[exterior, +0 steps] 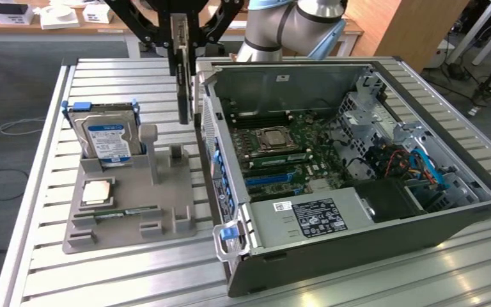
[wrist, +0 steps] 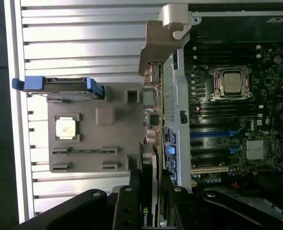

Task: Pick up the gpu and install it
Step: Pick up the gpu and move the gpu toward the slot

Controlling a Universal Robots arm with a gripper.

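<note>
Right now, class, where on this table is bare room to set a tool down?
Free: table slats at the exterior view's left of the grey holder, and nearer the camera. Crowded: between holder and computer case, under the held gpu.

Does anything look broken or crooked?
Nothing stands out. The pincer holds the gpu upright beside the open computer case; hard drive, chip and RAM stick sit neatly in the grey tray.

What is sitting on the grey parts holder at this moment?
A hard drive stands upright on the holder; a CPU lies flat and a RAM stick stands on its long edge. The drive's lower edge is hidden in its slot.
</note>
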